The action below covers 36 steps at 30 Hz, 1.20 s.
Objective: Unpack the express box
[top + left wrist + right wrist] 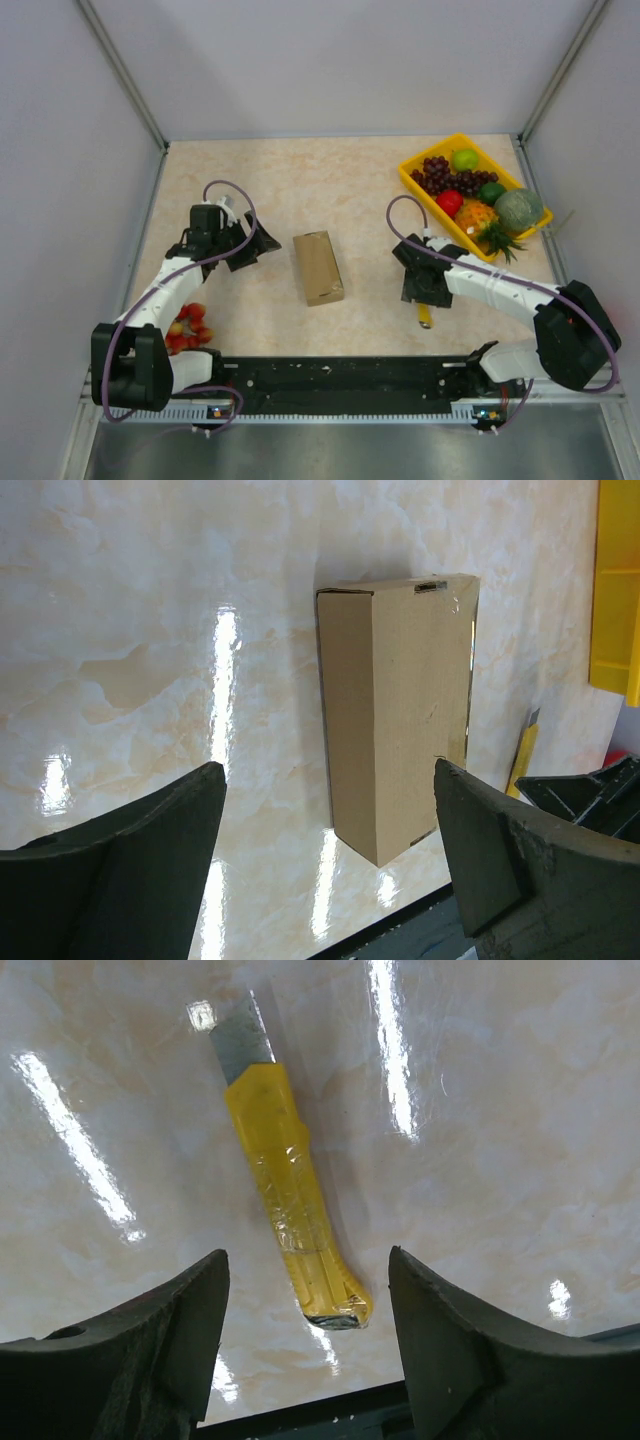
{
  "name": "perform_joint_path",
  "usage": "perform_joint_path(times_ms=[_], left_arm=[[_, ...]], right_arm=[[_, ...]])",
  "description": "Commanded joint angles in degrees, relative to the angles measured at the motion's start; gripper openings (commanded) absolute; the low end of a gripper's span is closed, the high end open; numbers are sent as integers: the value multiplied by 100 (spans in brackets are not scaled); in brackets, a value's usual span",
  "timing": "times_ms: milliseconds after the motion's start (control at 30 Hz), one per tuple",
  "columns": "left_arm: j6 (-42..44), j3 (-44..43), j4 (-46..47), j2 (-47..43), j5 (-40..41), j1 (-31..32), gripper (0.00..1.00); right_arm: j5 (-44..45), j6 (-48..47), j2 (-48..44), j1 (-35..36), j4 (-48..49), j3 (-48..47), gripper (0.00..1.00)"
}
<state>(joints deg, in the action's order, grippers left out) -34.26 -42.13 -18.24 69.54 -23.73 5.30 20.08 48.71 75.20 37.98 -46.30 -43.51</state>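
Observation:
The express box (318,267) is a plain brown carton lying shut on the marble tabletop between the two arms. In the left wrist view the express box (400,710) lies ahead of my left gripper (330,770), whose jaws stand wide apart with nothing between them. In the top view the left gripper (255,245) is just left of the box. My right gripper (308,1258) is open over a yellow utility knife (290,1190), whose butt end lies on the table between the fingers, touching neither. The knife's blade (240,1040) points away.
A yellow fruit tray (412,170) with grapes, a lime, an apple and a pineapple stands at the back right. Red strawberries (188,328) lie beside the left arm's base. The knife (425,316) lies under the right gripper (420,290).

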Motion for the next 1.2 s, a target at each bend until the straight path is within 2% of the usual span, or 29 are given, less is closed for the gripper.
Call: perform_joint_path(times_ms=[0, 33, 133, 367, 467, 567, 600, 700, 967, 1067, 1167], left_arm=[[104, -41, 119, -46, -9, 15, 88], [95, -41, 119, -46, -1, 24, 88], [95, -58, 128, -28, 0, 15, 88], [95, -67, 101, -10, 8, 15, 88], [95, -67, 75, -10, 8, 15, 88], [95, -85, 57, -28, 0, 15, 88], [95, -102, 57, -37, -18, 15, 88], [121, -155, 31, -54, -53, 24, 88], [165, -252, 180, -124, -527, 32, 88], [165, -322, 312, -169, -975, 76, 88], [130, -366, 777, -265, -1579, 242, 88]], right_arm=[[111, 51, 205, -45, 7, -9, 61], [111, 42, 267, -53, 16, -17, 55], [41, 7, 311, -62, 156, 44, 49], [-636, -309, 328, -405, 1000, 614, 49], [-978, -467, 399, -484, 1369, 738, 46], [-1242, -582, 522, -484, 1536, 738, 31], [-1330, -634, 548, -493, 1554, 738, 18], [-1401, -757, 540, -493, 1581, 668, 1], [-1963, -1126, 417, -493, 1580, -34, 0], [-2498, -1293, 285, -493, 1651, -473, 0], [-3411, -1443, 241, -493, 2010, -869, 0]])
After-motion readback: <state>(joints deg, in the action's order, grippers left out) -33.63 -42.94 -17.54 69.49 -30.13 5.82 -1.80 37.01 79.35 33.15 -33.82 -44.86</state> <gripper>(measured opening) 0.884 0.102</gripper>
